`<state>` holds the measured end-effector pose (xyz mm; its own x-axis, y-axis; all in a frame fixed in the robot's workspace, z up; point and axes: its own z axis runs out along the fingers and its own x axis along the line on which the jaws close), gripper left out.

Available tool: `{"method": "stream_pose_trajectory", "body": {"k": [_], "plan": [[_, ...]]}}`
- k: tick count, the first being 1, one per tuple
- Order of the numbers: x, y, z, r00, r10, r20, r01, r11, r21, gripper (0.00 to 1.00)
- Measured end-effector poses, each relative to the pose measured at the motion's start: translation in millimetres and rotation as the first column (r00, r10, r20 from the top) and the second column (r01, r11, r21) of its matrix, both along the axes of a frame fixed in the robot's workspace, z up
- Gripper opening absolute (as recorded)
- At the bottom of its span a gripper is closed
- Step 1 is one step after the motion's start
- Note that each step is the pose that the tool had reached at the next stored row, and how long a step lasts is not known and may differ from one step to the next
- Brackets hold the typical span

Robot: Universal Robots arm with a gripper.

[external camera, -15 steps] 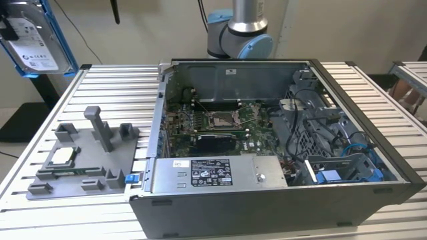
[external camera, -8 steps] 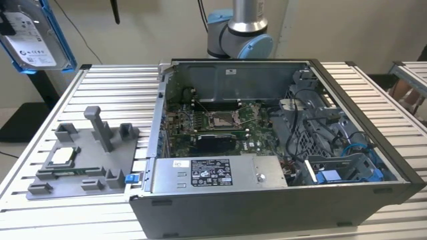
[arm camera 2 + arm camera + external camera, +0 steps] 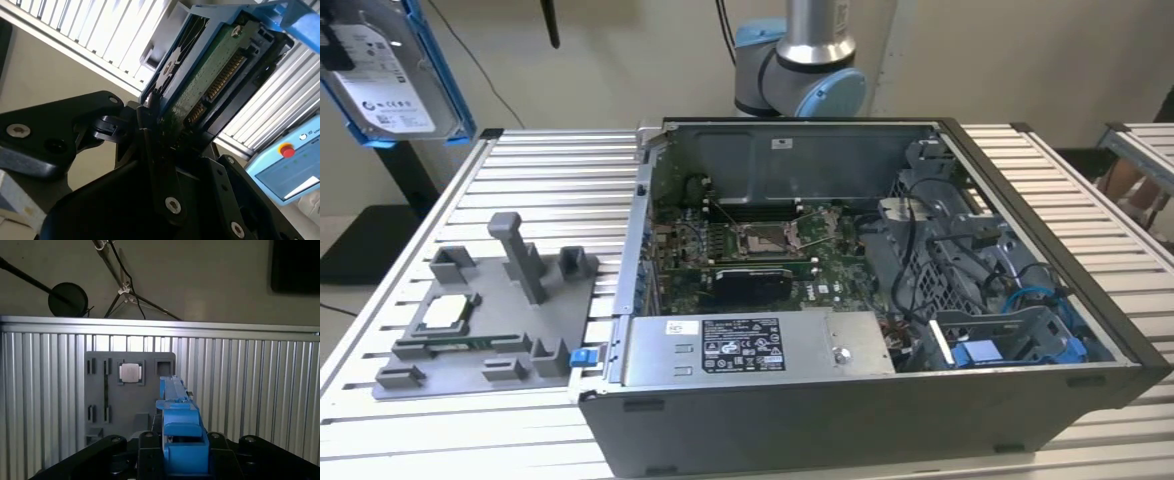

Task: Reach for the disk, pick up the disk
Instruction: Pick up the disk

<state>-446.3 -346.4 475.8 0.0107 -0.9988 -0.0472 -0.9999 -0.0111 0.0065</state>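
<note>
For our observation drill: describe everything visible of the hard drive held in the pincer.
The disk is a flat silver-grey hard drive with a white printed label, framed by a blue plastic bracket. It hangs upright, slightly tilted, at the exterior view's upper left, raised off the slatted table. The second wrist view shows its green circuit board and gold connector contacts; the pincer clamps it.

- We are seeing a white printed label on the disk clamped in the jaws of the gripper, and we are reading none of its print.
- Well apart from the jaws, the power supply is carrying a black-and-white label, which we are likewise failing to read.
</note>
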Motion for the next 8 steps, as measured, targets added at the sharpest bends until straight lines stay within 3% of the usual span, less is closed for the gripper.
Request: {"method": "stream_pose_trajectory", "body": {"k": [8], "plan": [[5.6,0.0,0.0,1.0000,0.000,-0.0001,0.000,1.0000,-0.0001,0.00]]}}
